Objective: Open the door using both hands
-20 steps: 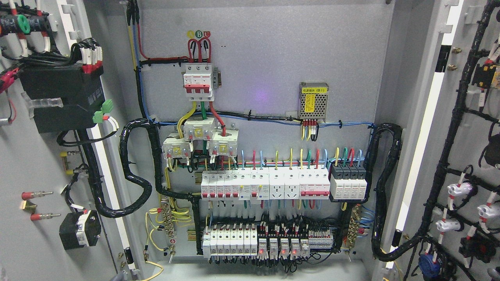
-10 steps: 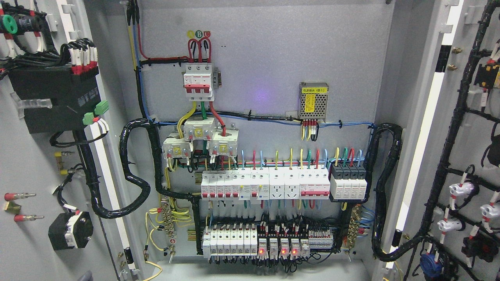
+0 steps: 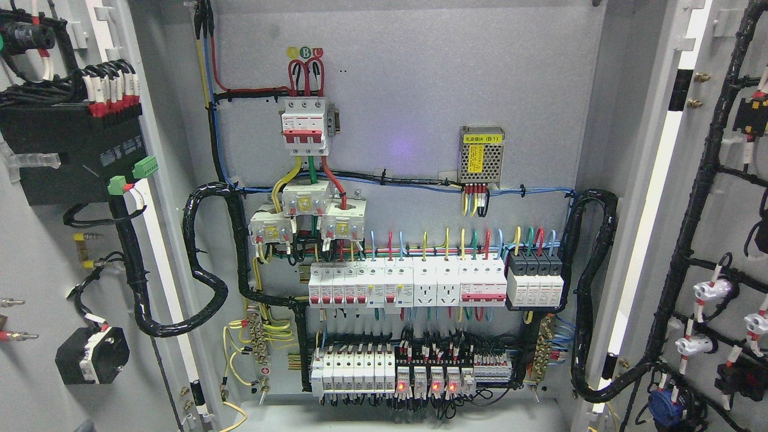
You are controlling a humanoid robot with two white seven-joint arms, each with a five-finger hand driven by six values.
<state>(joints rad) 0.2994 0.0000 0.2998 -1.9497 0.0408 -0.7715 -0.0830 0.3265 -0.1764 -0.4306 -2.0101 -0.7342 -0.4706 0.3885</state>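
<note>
From my remote seat I see only a small grey sliver of the left robot hand (image 3: 84,426) at the bottom edge, too little of it to tell how far it is open or whether it has hold of anything; the right robot hand is out of the picture. Directly above that sliver stands the grey metal left door (image 3: 36,258) of the electrical cabinet, swung wide open so its inner face shows, carrying a black rectangular module (image 3: 72,153) with white and red wire ends on top. Far off to the right of the robot hand, the grey metal right door (image 3: 726,216) is also swung open, laced with black cable runs. Between the two doors, up and to the right of the robot hand, the cabinet's grey back panel (image 3: 420,78) is fully exposed: a white three-pole breaker with red handles (image 3: 305,123) near the top, a perforated metal power supply with a yellow label (image 3: 481,155) further right, and a long row of white breakers and sockets (image 3: 408,282) below them. A black corrugated cable loom (image 3: 189,234) loops from the left door into the cabinet.
</note>
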